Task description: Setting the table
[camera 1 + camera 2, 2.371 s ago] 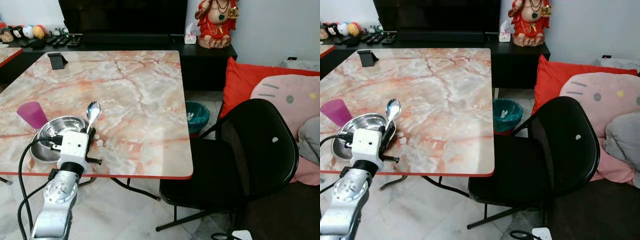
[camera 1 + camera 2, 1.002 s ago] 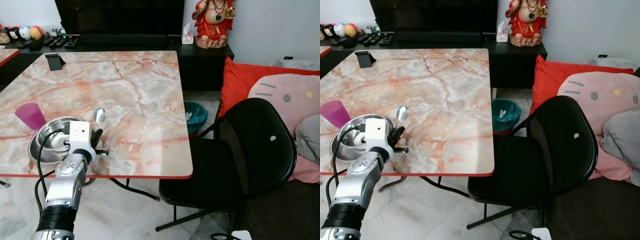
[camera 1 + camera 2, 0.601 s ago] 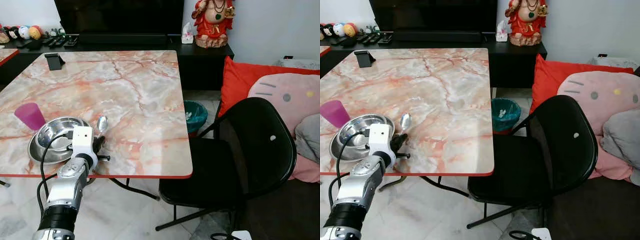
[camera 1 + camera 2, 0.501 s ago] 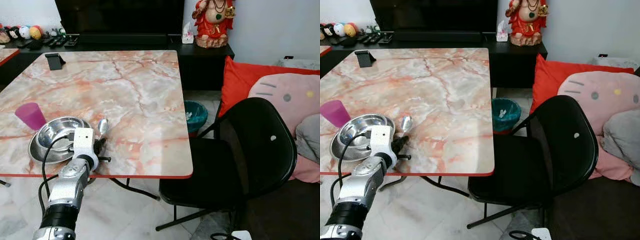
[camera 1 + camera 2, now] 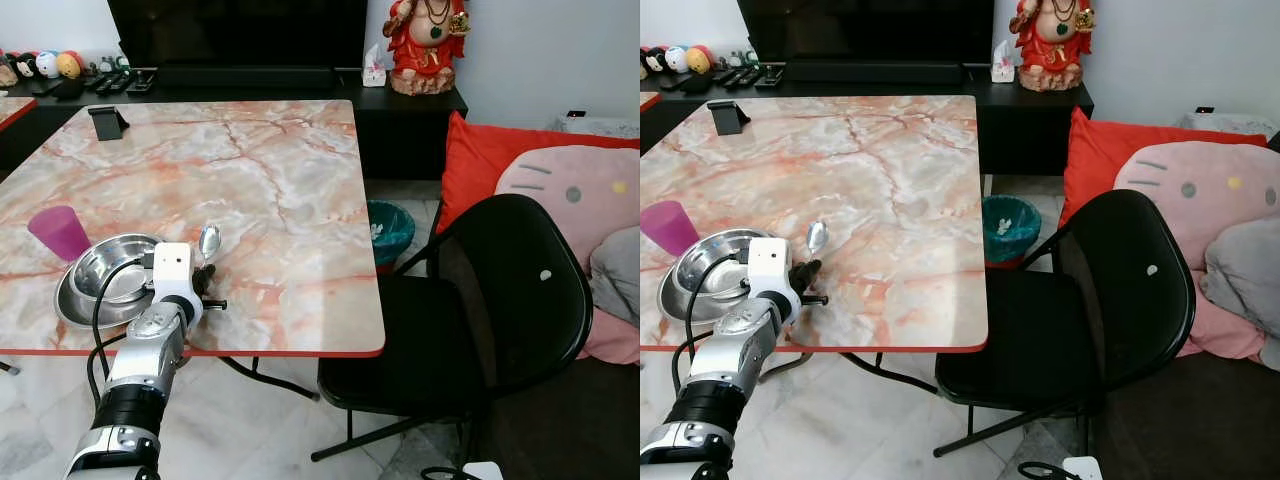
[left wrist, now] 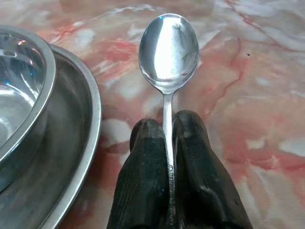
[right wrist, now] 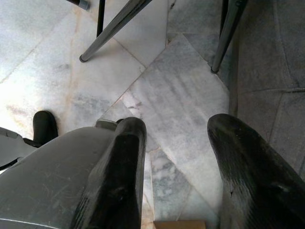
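1. Spoon: one, its handle pinched between the two closed fingers of the left end effector; the handle shows too, running down between them from the bowl end.
2. Relative to the steel bowl, the spoon sits just beside it on the side toward the chair, bowl end pointing up the marble tabletop; whether it touches the surface cannot be made out.
3. One steel bowl rests in one wider steel plate; the left wrist view cuts both off at the edge.
4. One purple cup stands just beyond the bowl, near the tabletop's edge.
5. One black chair stands well apart from the bowl, at the tabletop's right side.
6. Right end effector: fingers spread apart, gripping nothing, hanging over the tiled floor with chair legs partly in view.
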### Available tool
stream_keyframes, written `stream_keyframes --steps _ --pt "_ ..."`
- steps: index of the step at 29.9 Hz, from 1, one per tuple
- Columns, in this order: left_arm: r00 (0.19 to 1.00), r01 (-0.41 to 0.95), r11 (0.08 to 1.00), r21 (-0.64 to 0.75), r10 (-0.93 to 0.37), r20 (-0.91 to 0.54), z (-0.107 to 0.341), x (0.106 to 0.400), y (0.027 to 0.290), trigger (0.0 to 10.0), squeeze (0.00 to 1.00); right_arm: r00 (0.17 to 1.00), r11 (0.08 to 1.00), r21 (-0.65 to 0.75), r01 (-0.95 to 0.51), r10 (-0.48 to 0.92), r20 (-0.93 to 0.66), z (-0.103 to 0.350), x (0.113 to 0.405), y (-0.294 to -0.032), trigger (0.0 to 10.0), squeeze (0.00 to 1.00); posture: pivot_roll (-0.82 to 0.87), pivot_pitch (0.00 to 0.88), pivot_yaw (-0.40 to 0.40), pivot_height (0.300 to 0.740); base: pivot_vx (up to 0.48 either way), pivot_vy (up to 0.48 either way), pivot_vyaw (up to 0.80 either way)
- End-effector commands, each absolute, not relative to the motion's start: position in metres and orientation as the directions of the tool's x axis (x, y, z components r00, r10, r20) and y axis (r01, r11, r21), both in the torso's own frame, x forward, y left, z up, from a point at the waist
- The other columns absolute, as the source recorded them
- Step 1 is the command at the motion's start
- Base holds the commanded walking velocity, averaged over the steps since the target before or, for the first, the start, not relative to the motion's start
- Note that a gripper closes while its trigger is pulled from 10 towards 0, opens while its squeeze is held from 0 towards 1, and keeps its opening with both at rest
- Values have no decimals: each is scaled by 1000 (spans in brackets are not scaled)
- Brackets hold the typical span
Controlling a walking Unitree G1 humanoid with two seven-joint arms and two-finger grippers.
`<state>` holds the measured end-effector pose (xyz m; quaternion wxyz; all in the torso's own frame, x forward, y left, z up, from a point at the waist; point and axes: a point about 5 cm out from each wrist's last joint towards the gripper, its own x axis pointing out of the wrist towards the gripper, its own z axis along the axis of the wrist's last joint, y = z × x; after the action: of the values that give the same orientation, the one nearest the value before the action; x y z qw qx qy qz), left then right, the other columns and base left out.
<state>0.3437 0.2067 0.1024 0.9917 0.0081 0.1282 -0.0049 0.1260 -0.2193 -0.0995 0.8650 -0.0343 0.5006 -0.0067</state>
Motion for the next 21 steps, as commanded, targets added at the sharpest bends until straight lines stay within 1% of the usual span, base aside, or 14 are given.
stream_keyframes --steps 1,21 --pt "971 8 1000 2 -7 -240 107 348 207 10000 0 495 998 -63 -15 -48 -868 -100 125 -218 10000 0 -6 0 19 732 0 0 0" --pt "961 2 1000 12 2 -276 101 347 210 10000 0 495 998 -63 -16 -47 -868 -100 125 -218 10000 0 -5 0 19 732 0 0 0"
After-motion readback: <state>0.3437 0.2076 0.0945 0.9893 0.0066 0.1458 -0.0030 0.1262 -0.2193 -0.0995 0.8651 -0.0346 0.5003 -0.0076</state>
